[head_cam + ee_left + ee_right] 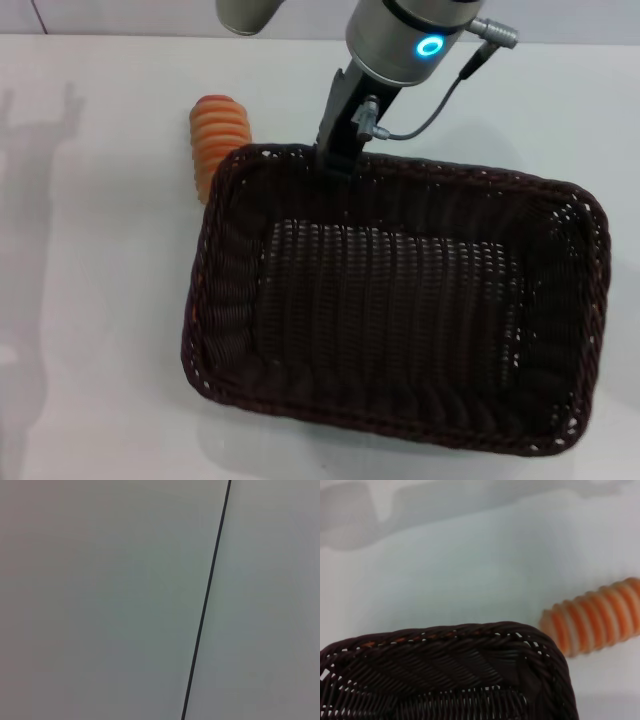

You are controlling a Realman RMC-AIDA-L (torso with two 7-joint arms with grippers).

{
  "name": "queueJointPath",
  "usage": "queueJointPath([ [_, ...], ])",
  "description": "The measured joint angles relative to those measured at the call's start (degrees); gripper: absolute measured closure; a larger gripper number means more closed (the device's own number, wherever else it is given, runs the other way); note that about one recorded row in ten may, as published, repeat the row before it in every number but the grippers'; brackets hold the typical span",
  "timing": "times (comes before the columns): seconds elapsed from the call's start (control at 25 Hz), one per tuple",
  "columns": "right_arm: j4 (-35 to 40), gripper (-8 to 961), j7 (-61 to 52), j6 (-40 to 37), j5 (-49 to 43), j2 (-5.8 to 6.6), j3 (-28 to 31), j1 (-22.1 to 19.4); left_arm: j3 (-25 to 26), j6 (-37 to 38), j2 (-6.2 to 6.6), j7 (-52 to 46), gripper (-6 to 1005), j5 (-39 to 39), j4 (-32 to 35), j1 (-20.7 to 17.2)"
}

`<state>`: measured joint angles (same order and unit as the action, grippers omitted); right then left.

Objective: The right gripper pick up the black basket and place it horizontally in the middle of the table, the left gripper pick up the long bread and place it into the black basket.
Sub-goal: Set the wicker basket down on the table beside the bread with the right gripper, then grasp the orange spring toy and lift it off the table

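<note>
Black basket (400,310): sat long side across the white tabletop (90,300).
Right hand (338,152): at basket's far rim, grip unreadable.
Long bread (215,140): touching basket's far-left corner.
Writing: none legible.

One black basket (400,300) sits on the table (90,300), and that's the only basket out there. One long bread (215,135) too, a single striped loaf just off the basket's corner at about ten o'clock. One table underneath it all.

Two arms come in at twelve o'clock. The blue-ringed one carries the right gripper (338,155), down at the basket's far rim. Of the other arm, only one silver stub shows at the top edge, so one gripper counted on screen.
</note>
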<state>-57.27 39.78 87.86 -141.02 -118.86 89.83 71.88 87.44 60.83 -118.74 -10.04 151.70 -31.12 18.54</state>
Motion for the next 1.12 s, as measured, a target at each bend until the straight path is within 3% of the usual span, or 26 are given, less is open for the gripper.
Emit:
queueJointPath([
  [0.24, 0.7, 737, -0.3, -2.1, -0.8, 0.01, -0.6, 0.7, -0.7, 0.8, 0.00, -1.2, 153, 0.0, 0.0, 0.2],
  [0.4, 0.7, 577, -0.5, -2.7, -0.9, -0.15, -2.5, 0.9, -0.9, 0.9, 0.00, -1.2, 153, 0.0, 0.0, 0.5],
  [0.68, -1.8, 563, -2.6, -4.7, -3.2, -0.01, -2.8, -0.5, -1.4, 1.0, 0.00, -1.2, 153, 0.0, 0.0, 0.6],
  [0.96, -11.5, 565, -6.3, -11.6, -15.0, 0.53, 3.1, -11.0, -1.8, 1.1, 0.20, -2.8, 153, 0.3, -1.1, 0.5],
  [1.12, -23.3, 566, -6.9, -17.6, -18.6, 0.12, 3.9, -22.4, -3.0, 0.6, 0.41, -3.4, 153, 0.4, -2.8, 0.2],
])
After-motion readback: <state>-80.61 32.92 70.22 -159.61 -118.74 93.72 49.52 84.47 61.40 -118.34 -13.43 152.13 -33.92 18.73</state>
